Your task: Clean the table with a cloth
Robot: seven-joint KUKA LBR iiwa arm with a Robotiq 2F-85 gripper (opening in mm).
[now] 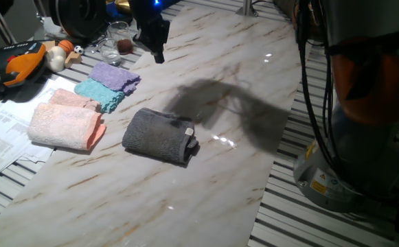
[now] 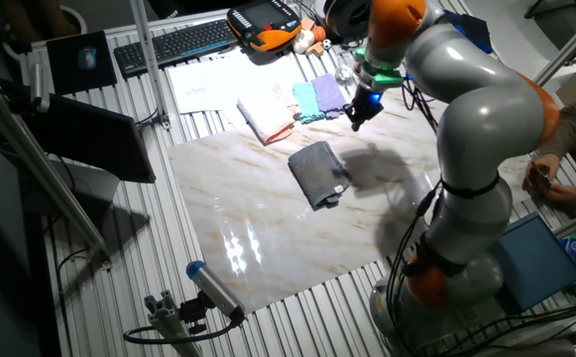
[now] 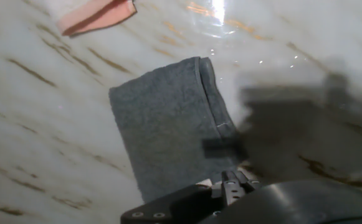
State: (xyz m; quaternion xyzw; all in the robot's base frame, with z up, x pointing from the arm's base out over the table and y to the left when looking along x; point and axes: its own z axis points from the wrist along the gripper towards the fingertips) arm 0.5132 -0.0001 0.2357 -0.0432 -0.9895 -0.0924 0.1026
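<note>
The claw (image 1: 158,49) hung in the air above the far end of the counter (image 1: 206,199), touching nothing and holding nothing. How far its fingers stood apart, I could not tell; they showed only as a dark, narrow shape in both fixed views, and the hand view was blurred at its lower edge.

The cloth (image 1: 161,135), dark grey and folded, lay flat on the marble-look counter, well apart from the claw and lower down, toward the middle of the counter. In the hand view the cloth (image 3: 171,124) filled the centre of the frame, a hemmed edge running down its right side, with the arm's shadow beside it.

Off to the claw's side, by the counter's edge, sat a purple cloth (image 1: 115,75), then a teal cloth (image 1: 100,93), then a pink towel (image 1: 67,125), each farther from the claw than the last. A glass (image 1: 115,38) stood near the claw.
</note>
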